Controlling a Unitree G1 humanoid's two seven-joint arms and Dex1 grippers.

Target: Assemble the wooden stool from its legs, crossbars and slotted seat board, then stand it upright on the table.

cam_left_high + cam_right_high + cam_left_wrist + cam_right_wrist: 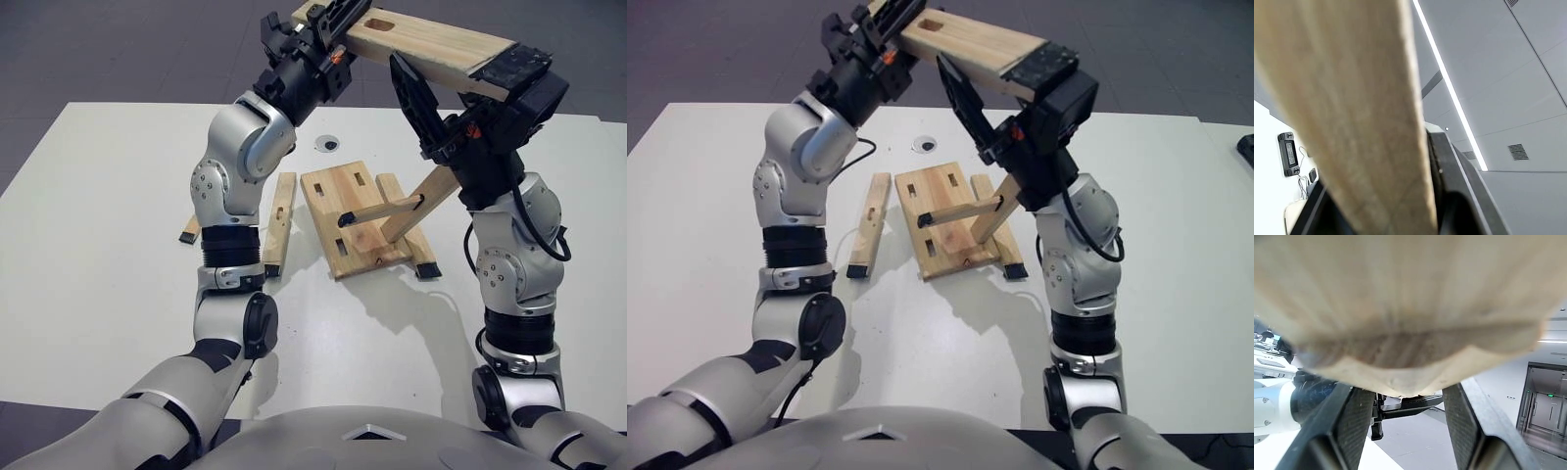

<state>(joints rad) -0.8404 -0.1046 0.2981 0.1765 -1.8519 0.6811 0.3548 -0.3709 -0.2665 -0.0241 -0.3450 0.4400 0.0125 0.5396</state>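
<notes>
As my right gripper lets go, my left holds one wooden leg (431, 44) high above the table; it has a slot near one end and a black foot at the other. My left gripper (328, 24) is shut on the slotted end, where the wood (1352, 122) lies against a finger (1449, 171). My right gripper (402, 64) is opening under the leg nearer the black foot, the wood (1400, 308) on top of its fingers (1347, 431). Below lies the slotted seat board (338, 196). Another leg (431, 196) stands slanted on it, with a crossbar (377, 211) sticking out sideways.
A loose leg (279, 220) lies on the white table (108, 196) left of the seat board. Another wooden piece (189, 230) peeks out behind my left arm. A third leg (421, 250) lies along the board's right side. A round grommet hole (328, 145) sits behind the board.
</notes>
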